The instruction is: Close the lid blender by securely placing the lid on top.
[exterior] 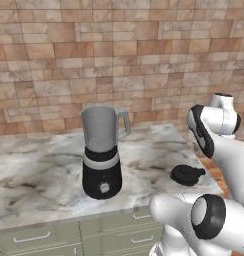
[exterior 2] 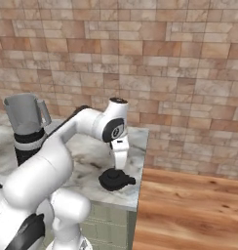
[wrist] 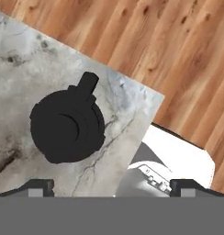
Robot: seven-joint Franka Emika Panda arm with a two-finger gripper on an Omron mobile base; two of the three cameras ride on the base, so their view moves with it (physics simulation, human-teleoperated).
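gripper [wrist: 111, 186] spread wide, empty, above lid [wrist: 67, 125] | lid sits near counter [exterior: 39, 175] corner | sloppy grab probably knocks it off, blender [exterior: 101, 150] stays open

In the right base view the arm [exterior 2: 52, 161] covered the lower part of the blender [exterior 2: 24, 117], so its front knob could not be seen, and the left edge of the picture cut the counter [exterior 2: 133, 141] off. There the tool [exterior 2: 120, 168] hung over the lid [exterior 2: 116, 179], but its fingers were too small to tell how they stood. In the left base view the arm's elbow hid the counter's right front corner just beside the lid. In the hand view only the tops of the two fingertips [wrist: 40, 186] showed, wide apart, and the counter ran off the picture's left side.
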